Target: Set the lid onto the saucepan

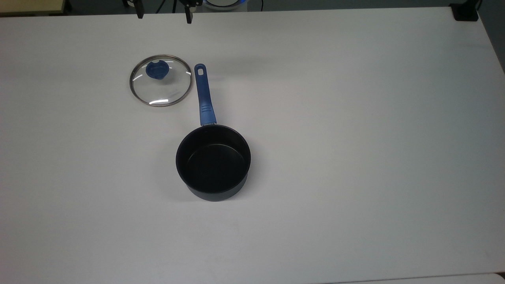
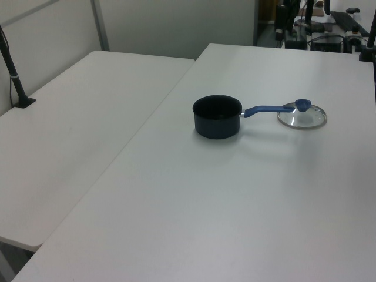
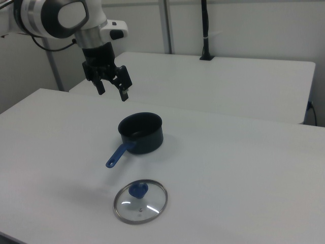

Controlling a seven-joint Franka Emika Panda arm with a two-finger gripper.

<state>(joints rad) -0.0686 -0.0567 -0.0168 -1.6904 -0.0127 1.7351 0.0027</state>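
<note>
Two task items lie apart on the white surface (image 1: 355, 118), and by my assessment no step of the placement has yet been started. The glass lid (image 1: 160, 81) rests flat, blue knob (image 1: 157, 71) uppermost, just beside the end of the saucepan's blue handle (image 1: 204, 96), on the top view's left of it; whether rim and handle tip touch cannot be determined. The saucepan (image 1: 213, 162) stands upright and empty, its handle pointing toward the top view's upper edge. In the right view the claw (image 3: 112, 86) hangs in the air beyond the pan, well apart from the lid, its fingers spread and holding nothing. The step in hand is judged to be the approach. The next move calls for bringing the claw over the lid, descending squarely onto the knob, closing on it, lifting clear, and then centring the lid over the pan's rim before lowering. Obstructions: none stands between claw and lid, though the handle beside the lid's rim could be knocked on descent or lift. Adjoining items are a second white table (image 2: 76, 117) and a black post (image 3: 204, 30), both well clear.
</note>
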